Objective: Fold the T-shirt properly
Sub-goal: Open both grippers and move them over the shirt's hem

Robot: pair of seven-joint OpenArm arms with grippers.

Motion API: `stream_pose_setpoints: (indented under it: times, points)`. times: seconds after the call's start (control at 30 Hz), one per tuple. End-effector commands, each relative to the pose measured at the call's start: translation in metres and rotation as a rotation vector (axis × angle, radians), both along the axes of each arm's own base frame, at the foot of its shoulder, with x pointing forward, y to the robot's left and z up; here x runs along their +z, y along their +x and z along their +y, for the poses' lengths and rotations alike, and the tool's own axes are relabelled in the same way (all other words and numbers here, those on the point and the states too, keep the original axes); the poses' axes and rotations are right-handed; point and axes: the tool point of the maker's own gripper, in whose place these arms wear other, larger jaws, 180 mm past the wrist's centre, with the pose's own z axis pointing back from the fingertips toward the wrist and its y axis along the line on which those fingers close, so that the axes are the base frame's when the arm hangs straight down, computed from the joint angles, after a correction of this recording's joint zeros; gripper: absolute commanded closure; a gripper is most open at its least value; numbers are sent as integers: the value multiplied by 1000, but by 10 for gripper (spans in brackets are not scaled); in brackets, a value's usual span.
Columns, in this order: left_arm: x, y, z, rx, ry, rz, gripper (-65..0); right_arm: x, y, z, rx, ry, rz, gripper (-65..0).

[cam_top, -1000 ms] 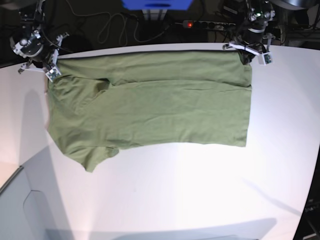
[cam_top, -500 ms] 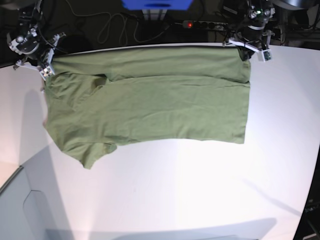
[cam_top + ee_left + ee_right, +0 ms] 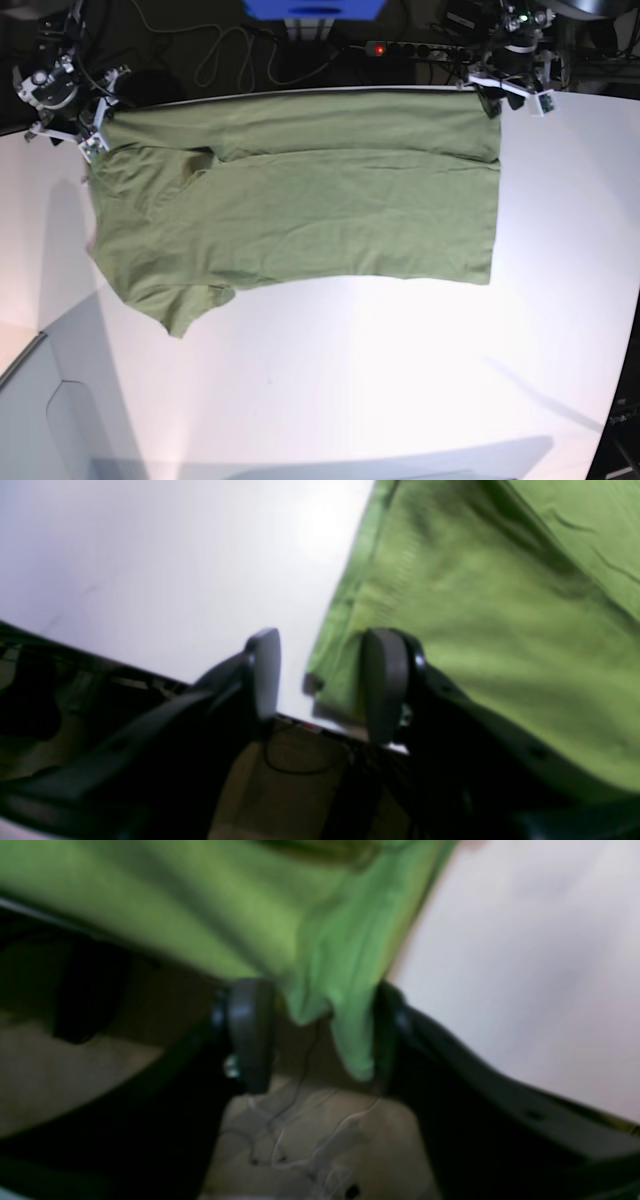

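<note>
The white table (image 3: 350,400) is the largest thing, and on it lies the green T-shirt (image 3: 320,220), along the far edge, with one corner hanging over. I think I am now letting go after a fold. My left fingers (image 3: 320,685) and my right fingers (image 3: 325,1035) are both apart, with cloth between them. Next, I should lift away gently, without dragging the folded strip, and then straighten the crooked sleeve (image 3: 182,308).

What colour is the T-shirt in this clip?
Plain olive green; the T-shirt shows best in the base view.
</note>
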Motion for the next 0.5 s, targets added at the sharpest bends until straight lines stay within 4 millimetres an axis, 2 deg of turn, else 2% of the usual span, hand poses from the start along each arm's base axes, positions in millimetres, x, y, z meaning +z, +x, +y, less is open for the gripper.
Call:
stream_pose_setpoints:
  times: [0.0,0.2,0.27,0.4,0.47]
  points:
    - [13,5,6,-2,26,-39,-265,14,7,-5,14,-20,-41,-333]
    - [45,20,17,2,82,-120,-267,47,21,-12,-28,-60,-154,-354]
    - [55,26,21,3,98,-147,-268,54,32,-13,-30,-68,-187,-354]
    - [76,55,28,18,122,-246,-268,66,58,-10,-35,-55,-263,-354]
    - [83,72,30,20,127,-291,-268,73,78,1,-32,-29,-315,-354]
